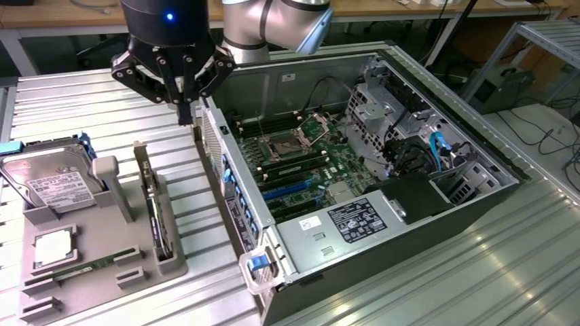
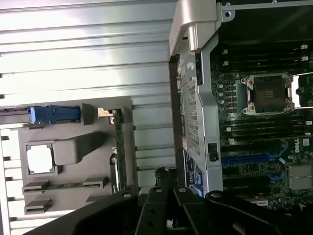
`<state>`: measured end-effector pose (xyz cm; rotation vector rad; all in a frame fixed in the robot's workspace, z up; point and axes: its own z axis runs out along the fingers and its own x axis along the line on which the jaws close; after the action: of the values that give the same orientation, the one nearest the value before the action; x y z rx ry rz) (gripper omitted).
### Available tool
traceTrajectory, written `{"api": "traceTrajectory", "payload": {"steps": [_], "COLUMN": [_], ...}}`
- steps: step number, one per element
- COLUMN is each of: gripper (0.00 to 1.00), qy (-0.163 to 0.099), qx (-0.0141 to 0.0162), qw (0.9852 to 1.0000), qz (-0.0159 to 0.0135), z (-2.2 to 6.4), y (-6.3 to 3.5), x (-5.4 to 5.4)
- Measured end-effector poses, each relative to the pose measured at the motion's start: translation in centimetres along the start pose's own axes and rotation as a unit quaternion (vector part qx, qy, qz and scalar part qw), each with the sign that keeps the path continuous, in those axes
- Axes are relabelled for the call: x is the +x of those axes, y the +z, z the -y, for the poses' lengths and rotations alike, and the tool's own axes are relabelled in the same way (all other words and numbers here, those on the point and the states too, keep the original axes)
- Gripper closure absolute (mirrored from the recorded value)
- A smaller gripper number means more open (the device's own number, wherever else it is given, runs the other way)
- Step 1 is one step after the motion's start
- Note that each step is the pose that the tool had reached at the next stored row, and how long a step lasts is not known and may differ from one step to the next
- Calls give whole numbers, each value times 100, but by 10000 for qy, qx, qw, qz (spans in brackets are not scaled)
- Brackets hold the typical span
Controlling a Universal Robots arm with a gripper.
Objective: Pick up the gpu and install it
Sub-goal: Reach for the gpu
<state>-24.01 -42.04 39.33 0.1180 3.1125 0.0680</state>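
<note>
In the exterior view, the gpu (image 1: pixel 154 204) is still standing on its edge in a slot of the grey tray (image 1: pixel 118 231) on the slatted tabletop (image 1: pixel 109 102), so the pick-up is not yet done and the install is wholly left to do. The hand (image 1: pixel 186 121) is hanging above the strip of tabletop between the tray and the open computer case (image 1: pixel 272 81), near the far end of the card but apart from it, with its fingers pressed together on nothing. The tray is also holding a hard drive (image 1: pixel 50 180) propped upright, a processor chip (image 1: pixel 54 246) lying flat in a square pocket, and a memory stick (image 1: pixel 86 266) lying in a narrow groove. Inside the case the motherboard (image 1: pixel 308 163) is lying exposed, and the blue slots (image 1: pixel 290 185) on it are looking unoccupied, though cables and shadow are making that hard to settle. In the wrist view, the hand (image 2: pixel 166 178) is looking straight down with its closed fingers empty, over the bare tabletop (image 2: pixel 88 49) just beside the outer wall of the case (image 2: pixel 198 103). The gpu (image 2: pixel 119 147) is showing edge-on as a thin green strip along the side of the tray (image 2: pixel 93 169) nearest the case, with the processor chip (image 2: pixel 40 159) and the memory stick (image 2: pixel 58 185) sitting in their pockets farther off. The motherboard (image 2: pixel 264 147) and its blue slots (image 2: pixel 247 159) are lying open inside the case.
</note>
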Motion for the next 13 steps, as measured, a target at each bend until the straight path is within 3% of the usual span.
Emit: {"api": "traceTrajectory", "payload": {"steps": [13], "gripper": [89], "qy": [0], "qx": [1], "qw": [10000], "qz": [-1], "z": [138], "y": [-11], "x": [196]}}
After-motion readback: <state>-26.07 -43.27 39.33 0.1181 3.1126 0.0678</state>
